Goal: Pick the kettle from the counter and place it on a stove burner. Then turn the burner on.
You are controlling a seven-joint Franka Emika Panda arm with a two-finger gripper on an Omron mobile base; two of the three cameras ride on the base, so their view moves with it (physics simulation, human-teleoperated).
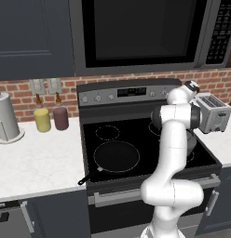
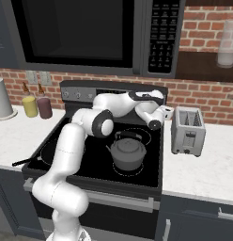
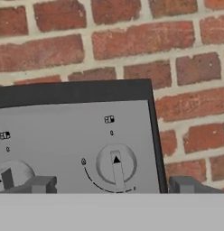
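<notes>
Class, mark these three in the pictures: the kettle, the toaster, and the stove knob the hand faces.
kettle (image 2: pixel 127 153): right base view, on its rounded body.
toaster (image 2: pixel 187 131): right base view, on its front face.
stove knob (image 3: pixel 116 164): hand view, on its raised centre grip.

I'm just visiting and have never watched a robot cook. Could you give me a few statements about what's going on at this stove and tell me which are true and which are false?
1. The kettle sits on the black cooktop. True.
2. The fingers are clamped on the kettle's handle. False: they stand open and empty, up at the stove's control panel.
3. The hand faces a round knob at the panel's end, next to the brick wall. True.
4. The toaster stands on the cooktop. False: it is on the white counter beside the stove.
5. A yellow bottle stands next to a maroon bottle. True.
</notes>
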